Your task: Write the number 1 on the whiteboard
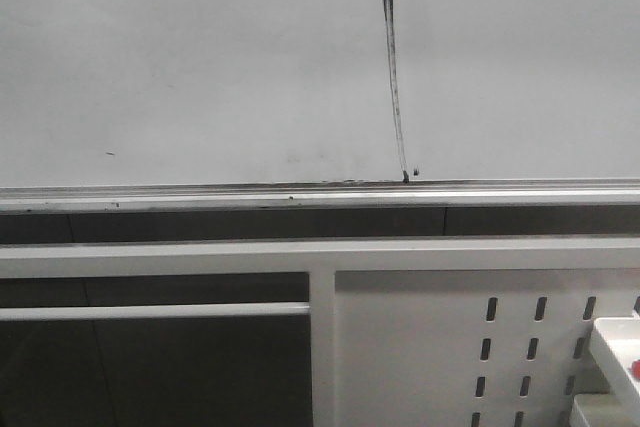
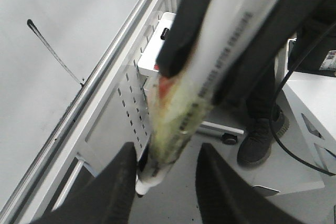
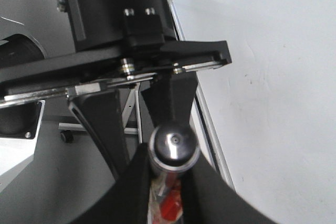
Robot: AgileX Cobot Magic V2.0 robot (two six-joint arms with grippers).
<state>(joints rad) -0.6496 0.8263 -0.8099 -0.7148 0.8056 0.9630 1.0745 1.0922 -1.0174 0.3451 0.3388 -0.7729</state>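
Neither arm reaches into the front view, so the end effectors show only through the wrist cameras, and both of those are close and partly blurred. In the left wrist view the marker point(image 2: 210, 61) is a smeared pale barrel with unreadable print along it, and its upper part runs out of the frame. The right end effector point(image 2: 194, 85) appears there only as two dark fingers pressed against the barrel's sides. In its own wrist view the right end effector point(image 3: 172, 161) is closed tight on the marker point(image 3: 173, 148), which is seen end-on as a round silvery cap. The left end effector point(image 2: 167, 153) stands spread wide with the marker's lower end passing between its fingers. Whether that end touches either finger is hard to tell. The number 1 point(image 1: 395, 87) is a thin, slightly bowed black stroke on the whiteboard point(image 1: 200, 67), with a blob at the top and its foot just above the silver ledge point(image 1: 300, 195). From the left wrist the number 1 point(image 2: 55, 53) lies well apart from both end effectors, off to one side beyond the perforated panel point(image 2: 118, 119). No worktop surface shows in any view.
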